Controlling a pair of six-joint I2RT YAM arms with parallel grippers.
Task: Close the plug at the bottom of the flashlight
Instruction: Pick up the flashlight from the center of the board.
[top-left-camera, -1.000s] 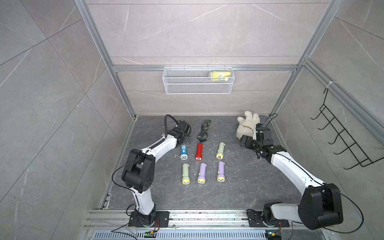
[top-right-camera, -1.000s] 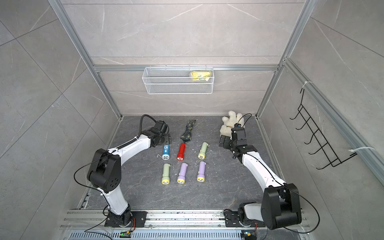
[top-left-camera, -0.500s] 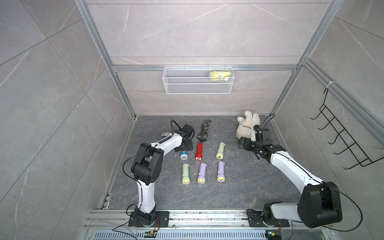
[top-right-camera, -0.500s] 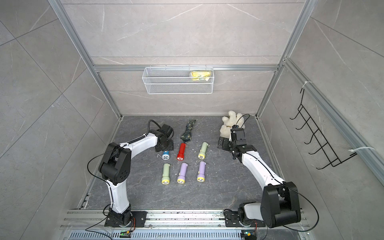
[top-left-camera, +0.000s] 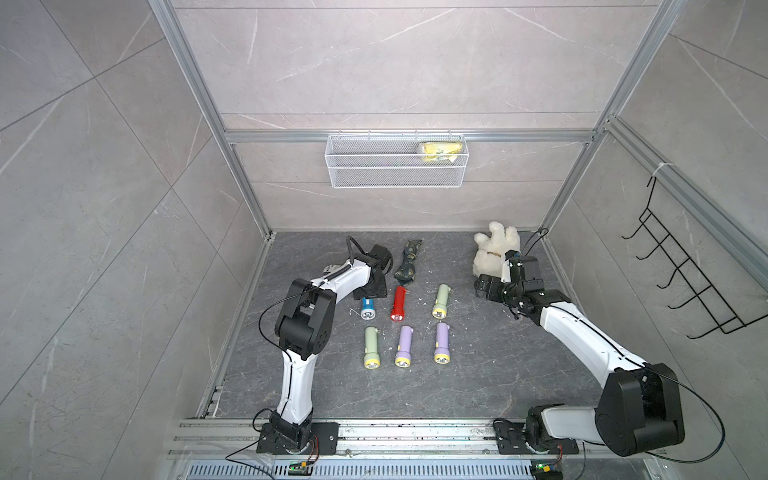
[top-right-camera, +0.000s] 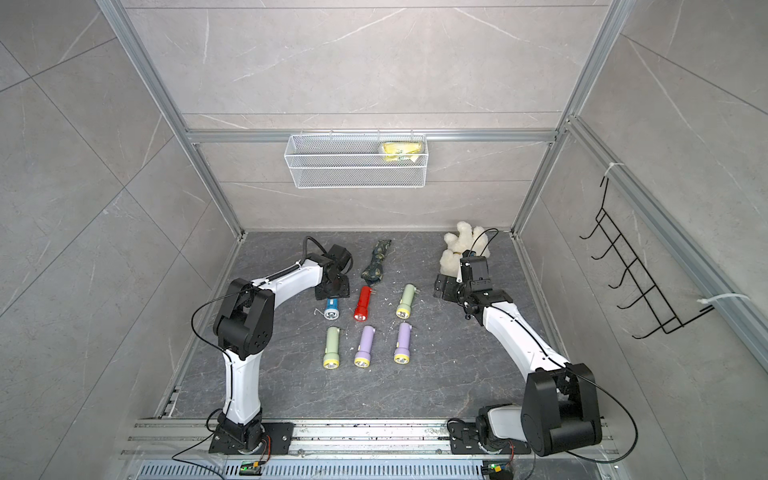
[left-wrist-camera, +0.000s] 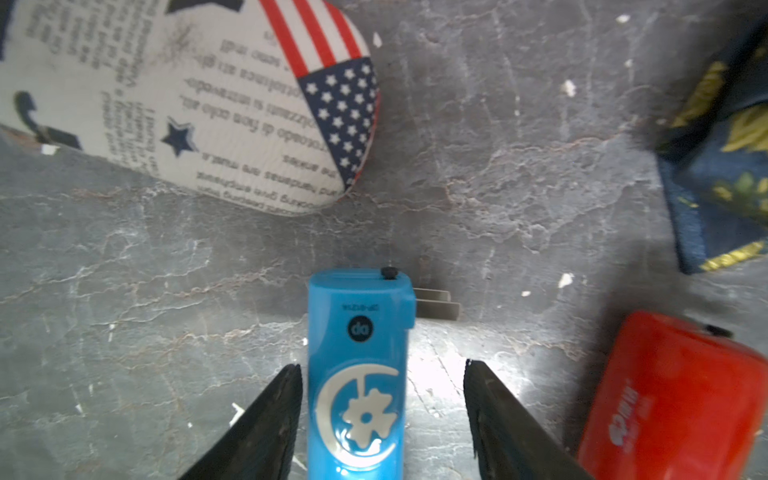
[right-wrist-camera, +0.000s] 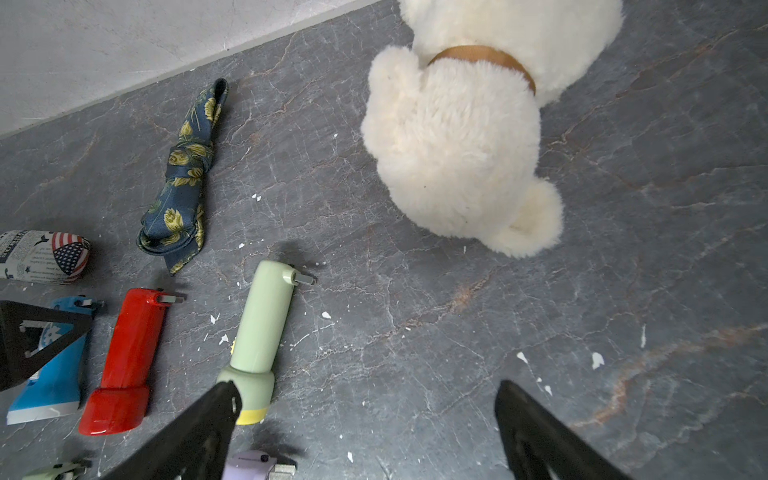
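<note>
Left gripper (left-wrist-camera: 381, 365): jaws are set apart, astride the glossy blue plastic flashlight (left-wrist-camera: 359, 332). One finger is seen just beside the body; a clear gap is left at the other, so nothing is clamped.

The flashlight is laid flat on the grey marbled floor (left-wrist-camera: 519, 187). Two flat metal plug prongs (left-wrist-camera: 436, 305) are folded out sideways at its tail end. A red plastic flashlight (left-wrist-camera: 673, 395) is noted beside it, and a newsprint-and-flag fabric pouch (left-wrist-camera: 208, 104) beyond.

Right gripper (right-wrist-camera: 365, 384): jaws are spread wide and nothing is held. It is poised near a pale green plastic flashlight (right-wrist-camera: 266, 324) and a white plush toy (right-wrist-camera: 457, 145).
</note>
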